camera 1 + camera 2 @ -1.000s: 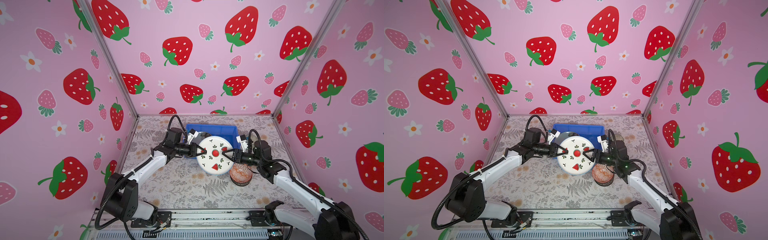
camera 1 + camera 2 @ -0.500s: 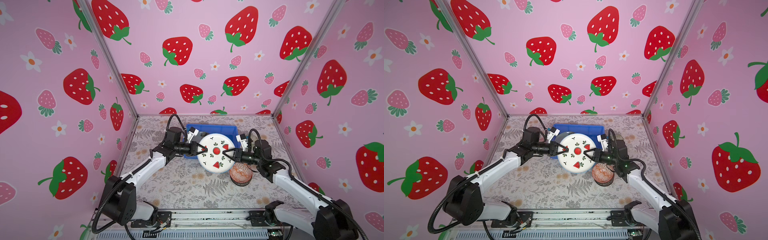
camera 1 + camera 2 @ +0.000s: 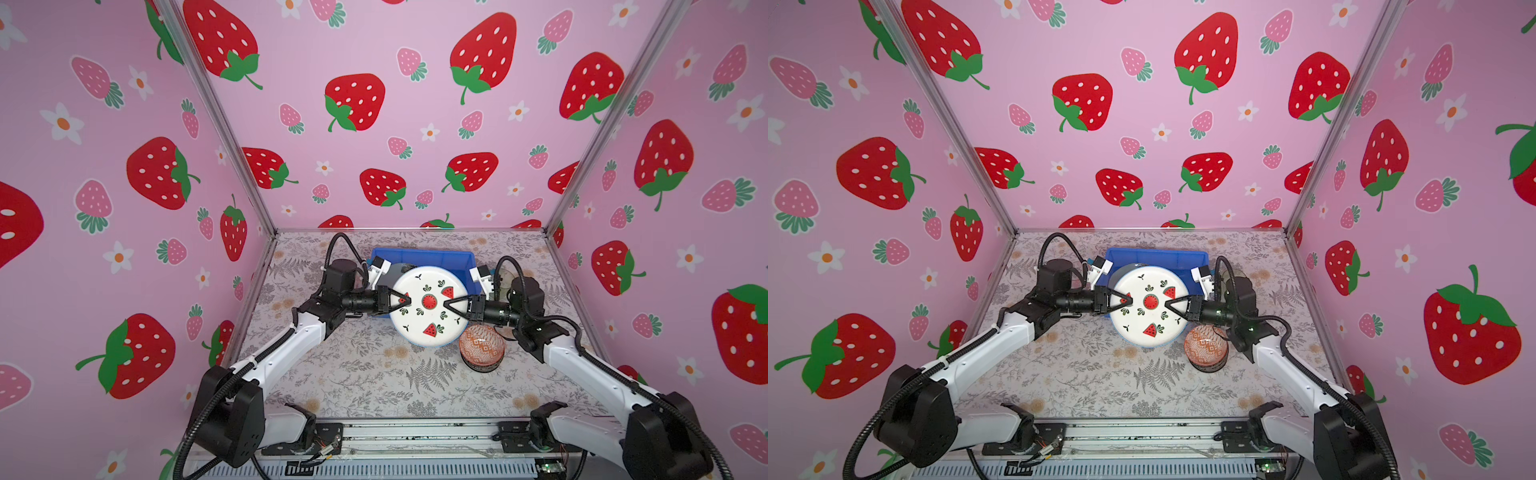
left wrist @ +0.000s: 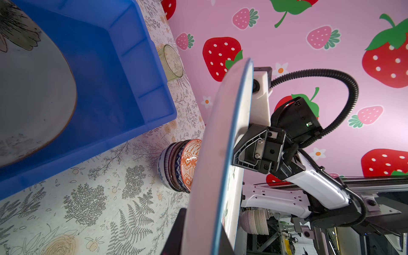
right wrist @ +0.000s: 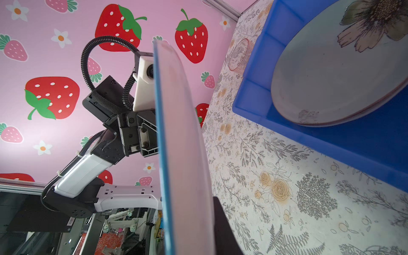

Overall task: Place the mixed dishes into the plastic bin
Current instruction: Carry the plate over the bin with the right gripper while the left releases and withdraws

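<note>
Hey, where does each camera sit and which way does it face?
Top views: high above the robot's base, looking down on the floral table; both arms, the left gripper and the right gripper show.
Left wrist: beside the round white watermelon-print plate, facing across to the right arm.
Right wrist: opposite rim, facing the left arm.
Shared: both wrist views show the bright blue plastic bin.

Top pair: high above front rail (image 3: 415, 436), facing down and rearward; wide, far. Both top views take whole worktop (image 3: 357, 374), left arm (image 3: 291, 343), right arm (image 3: 582, 368), three walls (image 3: 395, 137); slight sideways offset between them.
Left wrist cam: close, low, rolled sideways; sights along plate (image 4: 216, 154) edge-on toward right arm; bin (image 4: 132, 66), bowl stack (image 4: 176, 167) alongside.
Right wrist cam: mirrored, same plate edge-on, left arm beyond, bin alongside.
Wrist views share plate, bin, worktop.
</note>
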You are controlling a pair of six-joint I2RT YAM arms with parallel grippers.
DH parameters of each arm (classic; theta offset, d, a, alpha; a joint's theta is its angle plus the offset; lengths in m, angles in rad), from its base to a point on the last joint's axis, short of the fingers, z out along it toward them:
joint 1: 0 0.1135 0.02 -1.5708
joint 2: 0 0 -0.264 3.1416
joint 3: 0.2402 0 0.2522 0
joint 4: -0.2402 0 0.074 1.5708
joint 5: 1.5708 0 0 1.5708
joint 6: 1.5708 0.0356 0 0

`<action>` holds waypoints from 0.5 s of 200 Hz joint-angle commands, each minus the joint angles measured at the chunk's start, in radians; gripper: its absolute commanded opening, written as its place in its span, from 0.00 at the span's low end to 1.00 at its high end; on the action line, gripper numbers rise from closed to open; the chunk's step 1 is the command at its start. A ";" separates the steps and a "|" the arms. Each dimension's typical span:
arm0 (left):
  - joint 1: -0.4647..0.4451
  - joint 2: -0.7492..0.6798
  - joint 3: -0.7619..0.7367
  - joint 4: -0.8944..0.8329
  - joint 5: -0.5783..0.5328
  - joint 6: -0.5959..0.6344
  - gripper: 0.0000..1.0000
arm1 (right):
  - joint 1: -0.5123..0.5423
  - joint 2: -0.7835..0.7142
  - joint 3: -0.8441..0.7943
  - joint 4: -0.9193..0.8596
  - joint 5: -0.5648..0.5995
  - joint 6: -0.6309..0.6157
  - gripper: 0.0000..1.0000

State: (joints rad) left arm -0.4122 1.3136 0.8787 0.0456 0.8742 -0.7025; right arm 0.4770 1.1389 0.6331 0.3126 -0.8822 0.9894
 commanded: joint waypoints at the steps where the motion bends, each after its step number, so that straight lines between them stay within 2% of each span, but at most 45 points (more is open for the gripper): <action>1: -0.012 -0.026 -0.005 0.032 -0.087 -0.019 0.35 | 0.011 0.020 0.043 0.014 -0.011 -0.034 0.00; 35: -0.013 -0.089 -0.052 0.042 -0.126 -0.036 0.66 | 0.006 0.067 0.082 0.013 -0.034 -0.044 0.00; 66: -0.011 -0.180 -0.071 -0.043 -0.190 -0.008 0.93 | -0.001 0.122 0.129 0.011 -0.051 -0.053 0.00; 81: -0.006 -0.230 -0.080 -0.093 -0.230 0.005 1.00 | -0.009 0.152 0.157 0.007 -0.060 -0.062 0.00; 100: 0.006 -0.299 -0.099 -0.137 -0.274 0.006 0.99 | -0.023 0.192 0.204 -0.029 -0.057 -0.087 0.00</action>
State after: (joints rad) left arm -0.4171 1.0946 0.8013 -0.0223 0.6605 -0.7124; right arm 0.4767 1.3056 0.7502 0.2512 -0.9272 0.9348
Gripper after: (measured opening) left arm 0.990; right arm 0.160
